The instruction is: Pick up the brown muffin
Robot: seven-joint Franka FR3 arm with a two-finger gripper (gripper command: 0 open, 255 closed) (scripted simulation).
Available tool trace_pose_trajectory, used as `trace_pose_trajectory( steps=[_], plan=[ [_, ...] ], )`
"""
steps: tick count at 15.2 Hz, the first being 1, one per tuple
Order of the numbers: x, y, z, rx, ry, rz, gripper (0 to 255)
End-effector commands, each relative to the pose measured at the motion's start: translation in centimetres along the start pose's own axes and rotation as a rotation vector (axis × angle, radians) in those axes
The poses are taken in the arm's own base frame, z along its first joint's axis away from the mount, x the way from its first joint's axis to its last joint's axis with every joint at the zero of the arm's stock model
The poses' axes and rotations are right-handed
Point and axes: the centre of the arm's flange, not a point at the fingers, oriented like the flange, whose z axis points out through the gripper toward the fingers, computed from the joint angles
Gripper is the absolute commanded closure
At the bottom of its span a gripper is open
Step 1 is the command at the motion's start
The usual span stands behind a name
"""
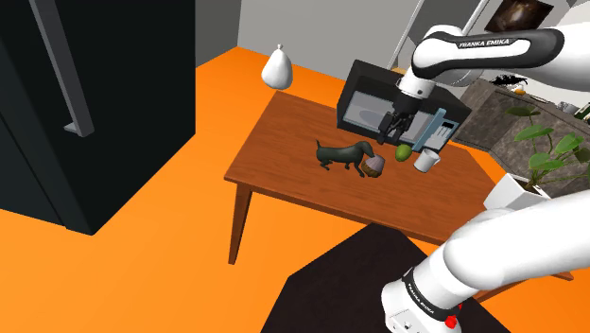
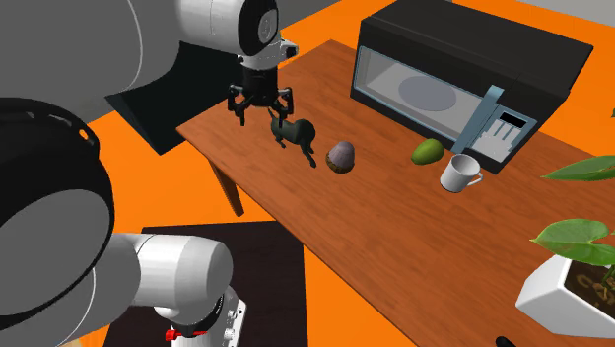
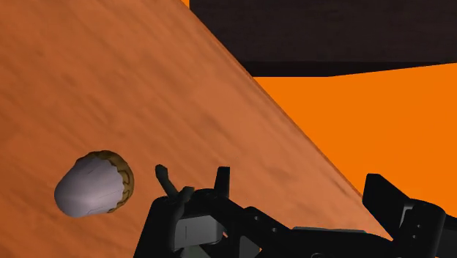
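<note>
Approach stage: muffin not yet grasped.
Gripper [image 2: 263, 112] hangs over the tabletop [image 2: 394, 217], fingers spread and empty, ready to descend. A dark dog figurine [image 2: 296, 133] stands just beside it. The brown muffin [image 2: 341, 156] stands upright mid-tabletop, short of the green fruit [image 2: 428, 151].

Wooden table [image 1: 284, 156]: muffin [image 1: 375, 166], dog figurine [image 1: 340, 153], microwave [image 1: 373, 99]

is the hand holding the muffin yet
No, the muffin lies on the table, well apart from the open hand, which has nothing between its fingers.
</note>
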Motion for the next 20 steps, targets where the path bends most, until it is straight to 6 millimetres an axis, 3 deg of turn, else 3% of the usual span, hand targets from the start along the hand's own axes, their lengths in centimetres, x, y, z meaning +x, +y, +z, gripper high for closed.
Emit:
trace_pose_trajectory(
  steps=[1, 20],
  plan=[
    [0.9, 2.4, 1.3, 0.004, -0.001, 0.004, 0],
    [10.6, 24.3, 10.9, 0.056, -0.01, 0.047, 0]
  ],
)
